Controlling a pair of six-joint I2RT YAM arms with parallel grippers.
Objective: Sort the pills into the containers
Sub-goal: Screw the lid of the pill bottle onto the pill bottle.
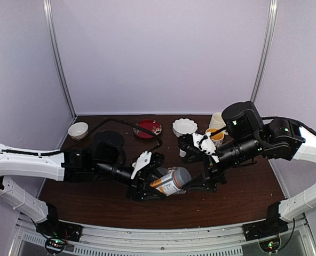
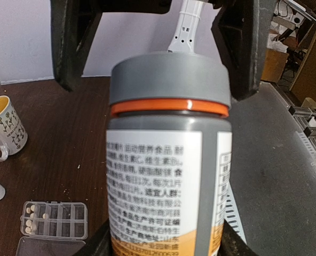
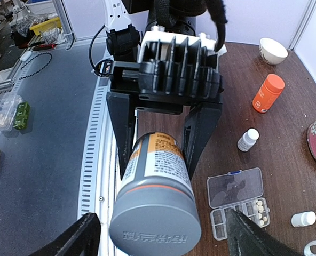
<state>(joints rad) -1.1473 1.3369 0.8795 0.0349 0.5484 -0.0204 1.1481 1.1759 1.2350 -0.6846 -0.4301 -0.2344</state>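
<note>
Now | left gripper [image 3: 159,164] clamps grey bottle [image 3: 155,213] | pill box [image 3: 235,188] nearby, apart

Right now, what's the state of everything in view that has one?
grey bottle, capped, held sideways
left end effector, shut on grey bottle
right end effector, open, either side of cap
pill box, lid open, few pills inside
orange bottle, capped, standing
mug, upright

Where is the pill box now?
In the right wrist view the pill box lies open at lower right, between the gray-capped bottle and a small white bottle.
</note>
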